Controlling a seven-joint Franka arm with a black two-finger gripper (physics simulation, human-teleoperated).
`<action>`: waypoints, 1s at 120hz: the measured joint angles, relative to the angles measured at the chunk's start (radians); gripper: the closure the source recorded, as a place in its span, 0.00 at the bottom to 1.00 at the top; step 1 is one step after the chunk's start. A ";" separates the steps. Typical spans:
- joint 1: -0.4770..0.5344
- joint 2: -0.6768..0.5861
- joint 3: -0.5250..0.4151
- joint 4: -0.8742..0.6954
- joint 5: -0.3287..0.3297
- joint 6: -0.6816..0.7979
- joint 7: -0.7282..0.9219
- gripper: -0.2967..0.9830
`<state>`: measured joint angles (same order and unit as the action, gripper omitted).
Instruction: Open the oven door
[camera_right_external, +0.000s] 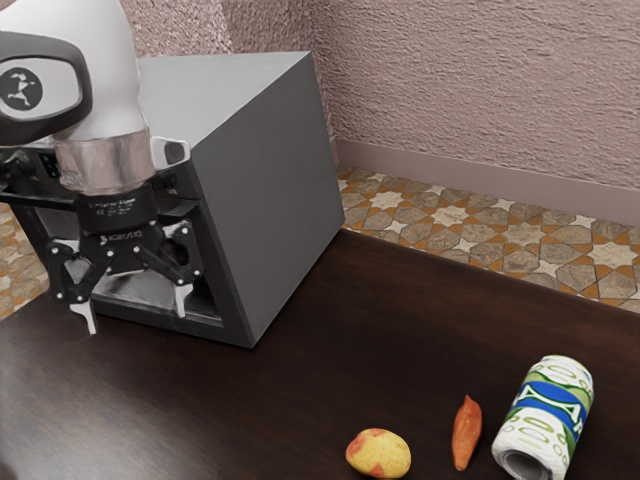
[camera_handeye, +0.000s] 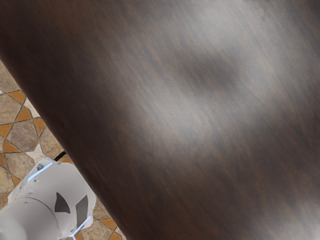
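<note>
That oven (camera_right_external: 265, 180) stands by the table's (camera_right_external: 310, 370) edge, the gripper (camera_right_external: 137, 322) spread wide and empty before its door (camera_right_external: 140, 290). Best take a square hold, then follow the door's swing gently.

Pincer (camera_right_external: 137, 316) body has pale lettering, probably "ROBOTIQ" (small, first letter iffy), plus tinier print on the dark collar (camera_right_external: 115, 208) above, unreadable. Dark round badge (camera_right_external: 20, 88) with pale figure on white arm (camera_right_external: 110, 100); can (camera_right_external: 545, 415) has white lettering on blue band, word unclear.
</note>
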<state>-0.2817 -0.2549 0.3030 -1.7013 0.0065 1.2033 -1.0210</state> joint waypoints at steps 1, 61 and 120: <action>-0.001 0.000 0.000 0.000 0.001 0.008 -0.018 0.23; 0.163 -0.341 0.036 -0.233 0.096 0.378 -0.681 0.23; 0.485 -0.254 -0.096 -0.349 0.091 0.890 -0.803 0.23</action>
<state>0.2037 -0.5086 0.2072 -2.0504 0.0976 2.0932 -1.8242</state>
